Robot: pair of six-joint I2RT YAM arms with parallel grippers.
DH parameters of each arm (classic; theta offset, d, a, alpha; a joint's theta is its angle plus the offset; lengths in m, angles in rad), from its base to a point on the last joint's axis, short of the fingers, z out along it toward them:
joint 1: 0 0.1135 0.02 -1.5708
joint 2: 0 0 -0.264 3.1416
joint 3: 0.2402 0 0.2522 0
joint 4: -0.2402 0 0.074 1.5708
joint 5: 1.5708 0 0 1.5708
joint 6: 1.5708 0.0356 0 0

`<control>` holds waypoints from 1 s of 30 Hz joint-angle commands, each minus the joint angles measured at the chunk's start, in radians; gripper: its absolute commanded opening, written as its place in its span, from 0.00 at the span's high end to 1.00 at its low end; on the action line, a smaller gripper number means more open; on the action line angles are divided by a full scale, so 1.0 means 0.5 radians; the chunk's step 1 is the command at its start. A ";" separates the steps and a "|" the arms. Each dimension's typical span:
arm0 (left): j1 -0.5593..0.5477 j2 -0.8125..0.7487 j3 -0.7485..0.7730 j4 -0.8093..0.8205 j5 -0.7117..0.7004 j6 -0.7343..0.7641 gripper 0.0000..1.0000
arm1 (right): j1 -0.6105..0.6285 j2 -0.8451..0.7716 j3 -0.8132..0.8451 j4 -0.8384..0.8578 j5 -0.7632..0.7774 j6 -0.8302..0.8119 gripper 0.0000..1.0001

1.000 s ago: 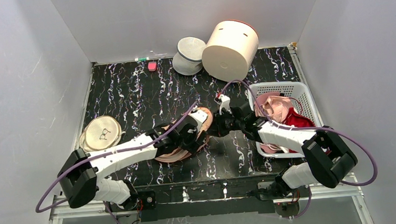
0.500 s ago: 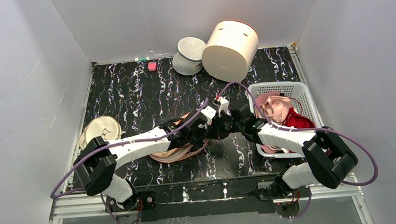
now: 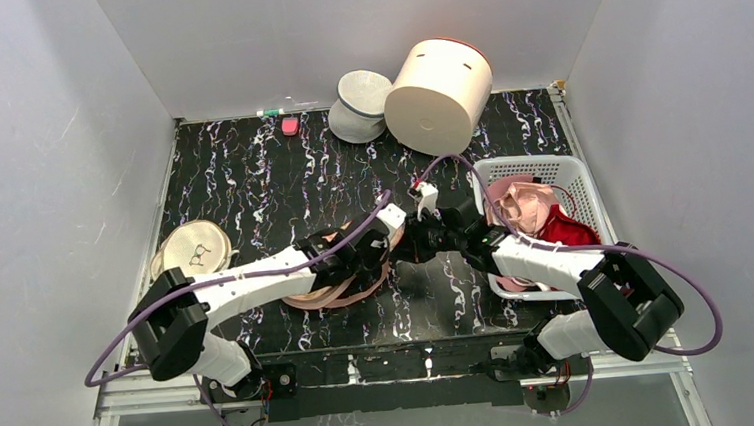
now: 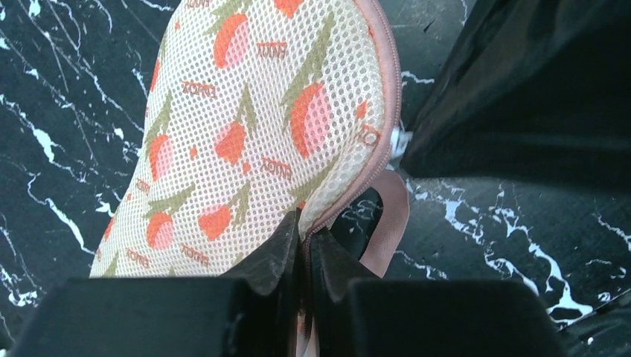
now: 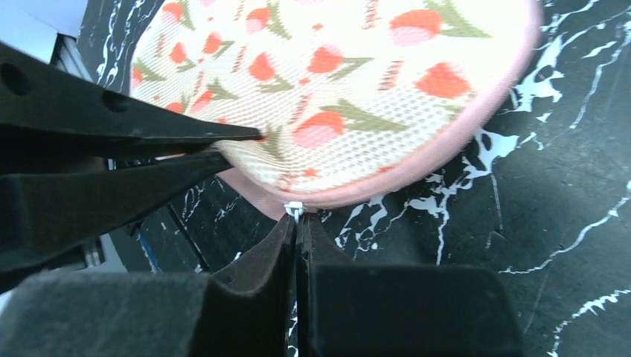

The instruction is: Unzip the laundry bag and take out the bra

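Left gripper (image 4: 305,253) was clamped on the bag (image 4: 245,126) at its rim; right gripper (image 5: 296,234) pinched the zip pull (image 5: 293,209). The pull wanted dragging along that rim, left anchoring.

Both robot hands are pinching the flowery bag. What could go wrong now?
The right gripper pinches only the tiny white zip pull at its fingertips, so it might slip free when tugged. The left gripper holds just the thin pink edge of the laundry bag; the bag could drag along instead of unzipping. The grippers sit very close and might bump.
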 commanded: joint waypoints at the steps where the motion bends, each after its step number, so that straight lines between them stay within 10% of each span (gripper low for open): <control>1: 0.011 -0.195 -0.077 -0.116 -0.099 0.001 1.00 | -0.086 -0.032 0.025 -0.015 0.153 -0.044 1.00; 11: 0.011 -0.333 -0.180 -0.162 -0.083 -0.058 1.00 | -0.260 0.060 0.124 -0.130 -0.106 -0.176 1.00; 21: 0.011 -0.249 -0.098 -0.041 0.239 -0.032 0.50 | -0.109 -0.063 0.005 0.047 -0.181 -0.056 1.00; 30: 0.010 -0.145 0.001 0.065 0.369 -0.028 0.31 | -0.071 -0.076 0.001 0.068 -0.195 -0.023 1.00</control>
